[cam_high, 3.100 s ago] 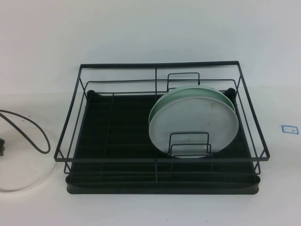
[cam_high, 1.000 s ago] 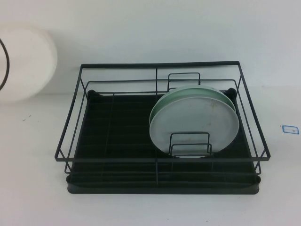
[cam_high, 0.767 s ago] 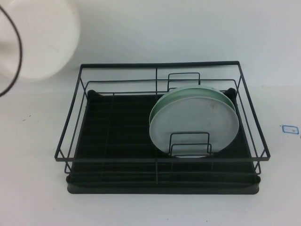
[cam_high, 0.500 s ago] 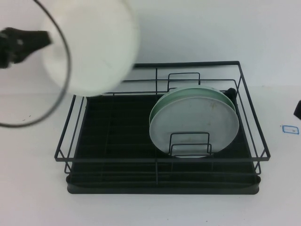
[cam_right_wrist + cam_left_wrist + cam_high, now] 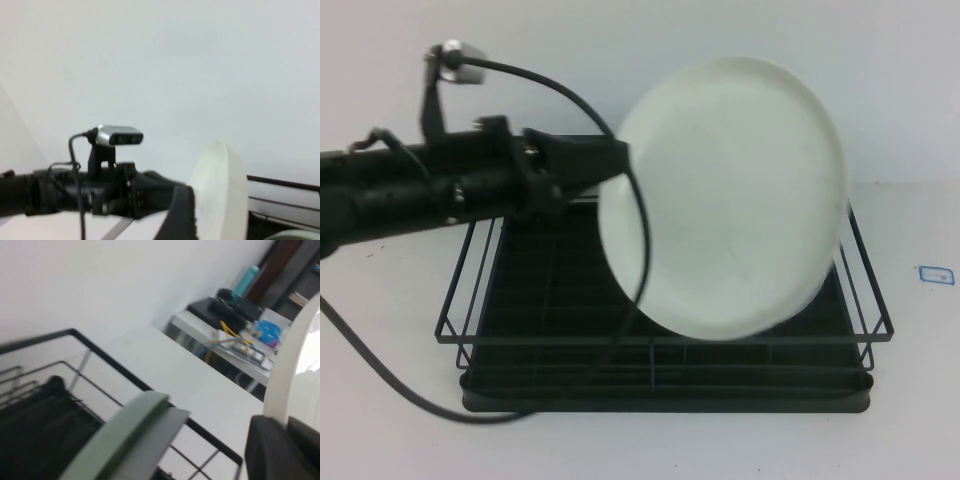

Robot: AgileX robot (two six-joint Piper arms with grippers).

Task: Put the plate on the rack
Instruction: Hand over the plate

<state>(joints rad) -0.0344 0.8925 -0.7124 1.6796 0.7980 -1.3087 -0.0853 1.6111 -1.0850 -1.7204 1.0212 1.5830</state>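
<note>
Left gripper (image 5: pixel 605 160) reaching in from nine o'clock, fingers clamped on the nine o'clock rim of the plate (image 5: pixel 725 195). Plate held upright in the air above the rack (image 5: pixel 480 285), face toward the camera, covering the rack's right half. Pale green plate (image 5: pixel 117 432) standing in the rack, seen edge-on from the left wrist. Right gripper out of every view; fingers impossible to judge.

The plain white table (image 5: pixel 390 420) carried the large black wire dish rack (image 5: pixel 665 375), which stood directly on it near the middle. A small blue-edged white label (image 5: pixel 935 273) lay to its right.
</note>
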